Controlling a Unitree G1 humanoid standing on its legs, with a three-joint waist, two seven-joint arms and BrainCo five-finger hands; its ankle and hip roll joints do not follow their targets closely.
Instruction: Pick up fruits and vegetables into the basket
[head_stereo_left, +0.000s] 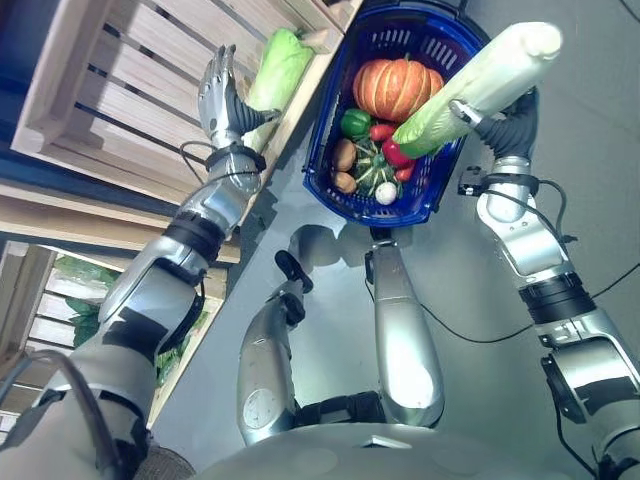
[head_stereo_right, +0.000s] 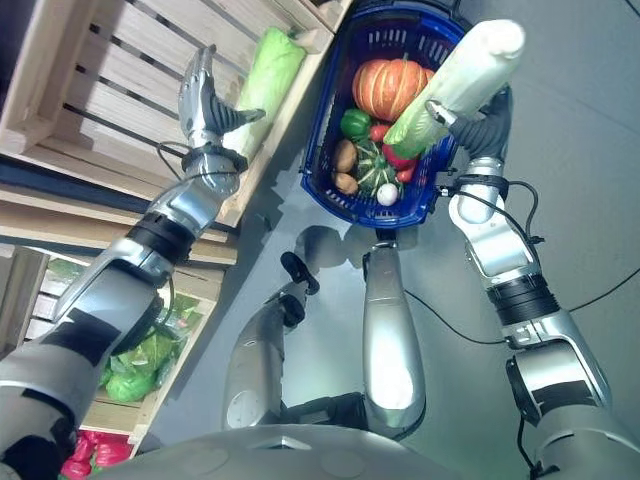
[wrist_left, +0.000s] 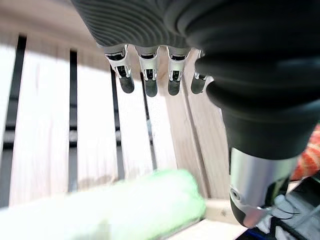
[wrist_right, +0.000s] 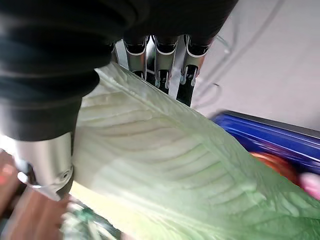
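A long napa cabbage (head_stereo_left: 478, 85) is held in the right hand (head_stereo_left: 507, 112), whose fingers (wrist_right: 162, 75) and thumb are curled round its leafy part. Its long axis is set on a slant over the near right rim of the blue basket (head_stereo_left: 330, 105): the dark green leafy end points down into the basket, and the pale stem end points up and away from it, to the right.

Within the basket are counted 1 orange pumpkin (head_stereo_left: 395, 88), 1 green pepper (head_stereo_left: 355, 122), 1 small dark green squash (head_stereo_left: 375, 168), 2 brown potatoes (head_stereo_left: 344, 155) and 1 white bulb (head_stereo_left: 386, 193); red pieces (head_stereo_left: 396, 153) are also seen, their number not being clear.

1 second cabbage (head_stereo_left: 279, 68) lies on the wooden slatted crate (head_stereo_left: 120, 90) left of the basket, its long axis running along the crate's edge nearest the basket. The left hand (head_stereo_left: 222, 95) is held beside this cabbage, fingers (wrist_left: 150, 82) straight and spread over the slats, nothing grasped.
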